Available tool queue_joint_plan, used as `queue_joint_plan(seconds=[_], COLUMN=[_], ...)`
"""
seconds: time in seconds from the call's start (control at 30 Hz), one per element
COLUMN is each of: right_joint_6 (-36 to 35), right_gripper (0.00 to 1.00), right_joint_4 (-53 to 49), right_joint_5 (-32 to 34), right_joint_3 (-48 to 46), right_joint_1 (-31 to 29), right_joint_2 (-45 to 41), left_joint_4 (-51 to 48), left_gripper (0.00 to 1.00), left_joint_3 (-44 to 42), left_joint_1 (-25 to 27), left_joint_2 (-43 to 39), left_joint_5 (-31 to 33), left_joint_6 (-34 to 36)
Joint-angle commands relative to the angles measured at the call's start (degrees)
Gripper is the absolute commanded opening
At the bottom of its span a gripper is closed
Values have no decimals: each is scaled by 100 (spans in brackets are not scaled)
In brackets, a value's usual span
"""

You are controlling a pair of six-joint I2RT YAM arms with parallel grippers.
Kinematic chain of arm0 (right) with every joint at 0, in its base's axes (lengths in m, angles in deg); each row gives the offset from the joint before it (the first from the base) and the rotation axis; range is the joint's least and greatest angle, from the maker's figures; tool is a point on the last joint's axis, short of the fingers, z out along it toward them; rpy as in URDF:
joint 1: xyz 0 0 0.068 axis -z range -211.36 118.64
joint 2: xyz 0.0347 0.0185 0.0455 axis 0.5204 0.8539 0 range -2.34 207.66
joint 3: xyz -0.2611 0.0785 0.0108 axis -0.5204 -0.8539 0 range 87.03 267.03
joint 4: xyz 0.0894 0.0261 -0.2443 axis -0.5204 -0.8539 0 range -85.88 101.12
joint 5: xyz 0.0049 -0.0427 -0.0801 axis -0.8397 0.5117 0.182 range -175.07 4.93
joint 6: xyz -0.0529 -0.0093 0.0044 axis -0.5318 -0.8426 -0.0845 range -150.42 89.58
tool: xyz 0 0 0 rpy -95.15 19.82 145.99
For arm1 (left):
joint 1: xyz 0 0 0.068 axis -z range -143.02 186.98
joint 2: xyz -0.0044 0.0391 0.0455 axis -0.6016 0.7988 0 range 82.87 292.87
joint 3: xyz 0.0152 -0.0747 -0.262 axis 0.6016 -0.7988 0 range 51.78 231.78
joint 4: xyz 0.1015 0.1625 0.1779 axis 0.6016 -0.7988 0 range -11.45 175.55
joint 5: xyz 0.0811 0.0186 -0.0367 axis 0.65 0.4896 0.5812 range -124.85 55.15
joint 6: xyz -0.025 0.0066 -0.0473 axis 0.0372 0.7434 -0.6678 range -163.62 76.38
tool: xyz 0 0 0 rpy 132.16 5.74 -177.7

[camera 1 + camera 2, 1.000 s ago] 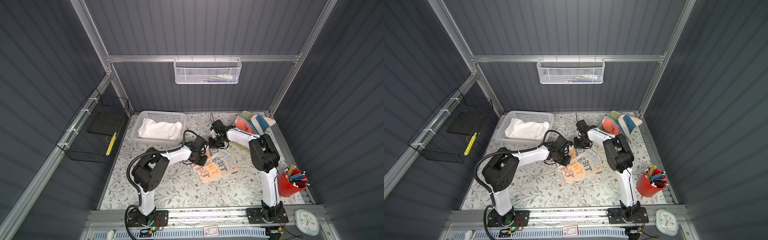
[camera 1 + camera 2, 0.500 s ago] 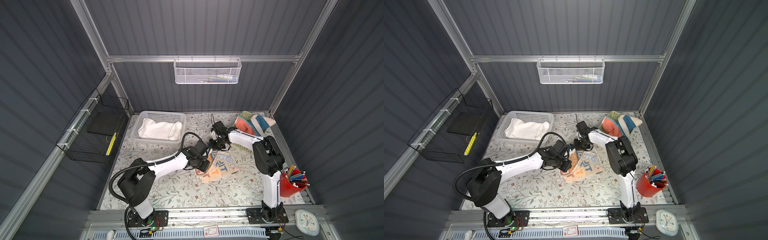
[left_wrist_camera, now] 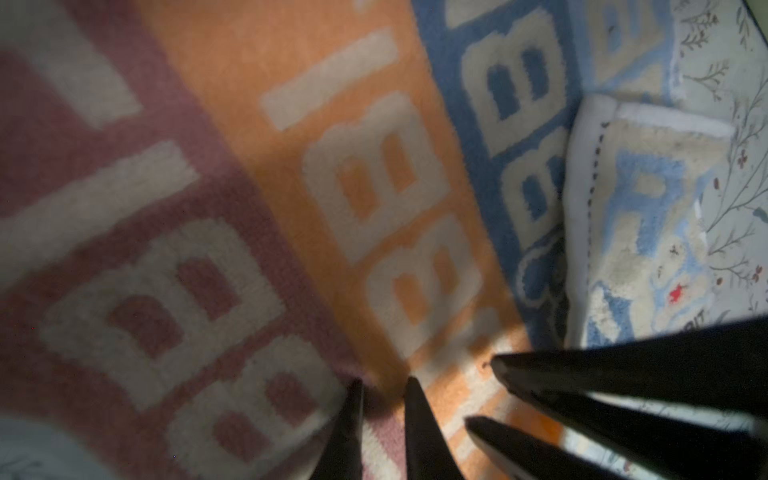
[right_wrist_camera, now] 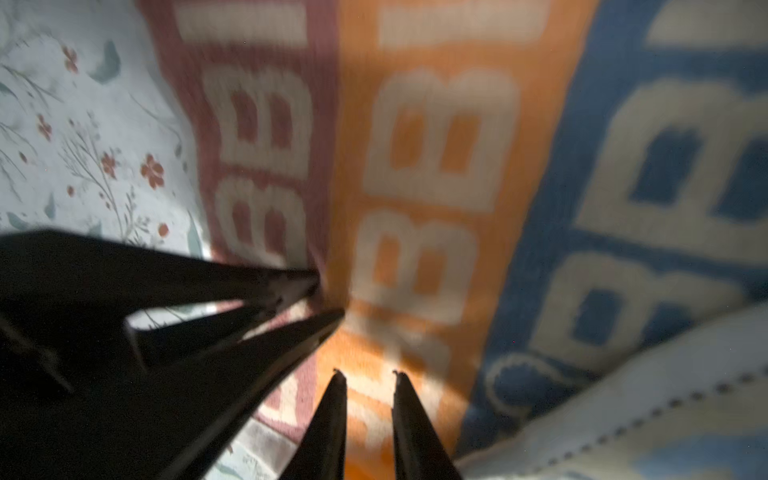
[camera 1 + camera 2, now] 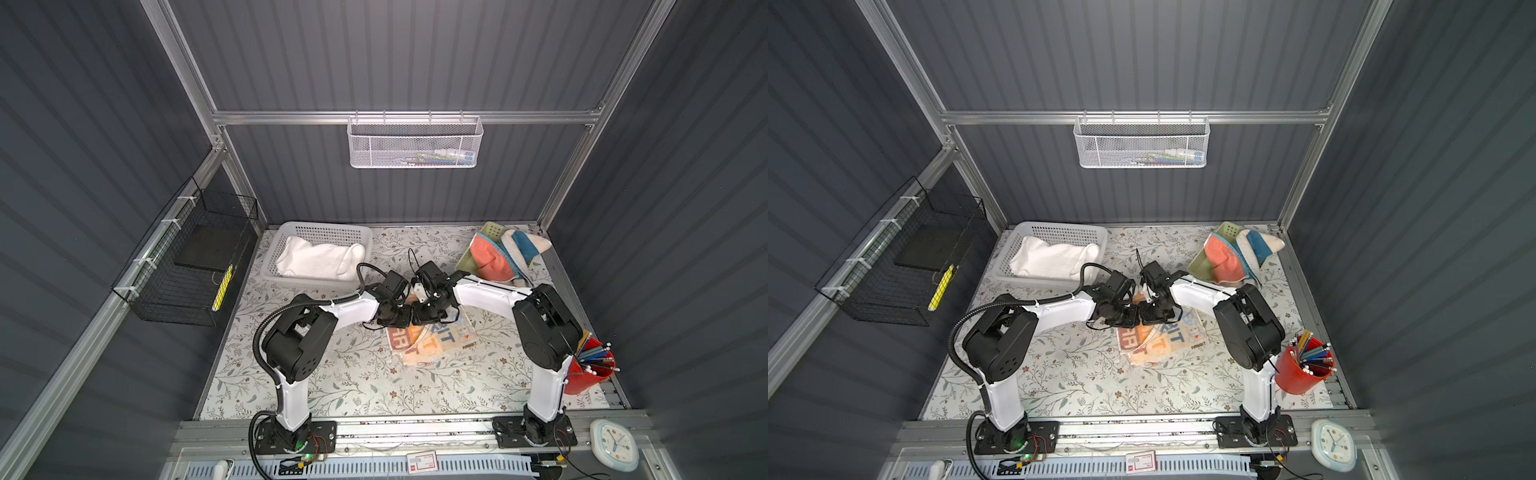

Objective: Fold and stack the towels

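Movement since a second ago is happening above the table (image 5: 332,386): the lettered towel (image 5: 436,343) is lying mid-frame, partly folded, while the right hand (image 4: 368,374) is arriving beside the left hand (image 3: 384,382) at its upper edge. Both are standing narrowly spread, tips on cloth. Folding is under way; next, I judge, comes pinching an edge cleanly.
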Motion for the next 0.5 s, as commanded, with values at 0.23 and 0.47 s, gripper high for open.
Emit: queue_joint_plan(seconds=[0.23, 0.47], right_joint_6=[863, 1165], right_gripper=[24, 34], right_joint_4=[-1099, -1328], right_joint_5=[570, 941], right_joint_3=[-1328, -1553], right_joint_1=[-259, -300], right_joint_2=[-1623, -2483], left_joint_4=[-537, -778], left_gripper=[21, 26], left_joint_3=[38, 449], left_joint_1=[-155, -218], left_joint_2=[-78, 176], left_joint_5=[406, 414], left_joint_6=[98, 512])
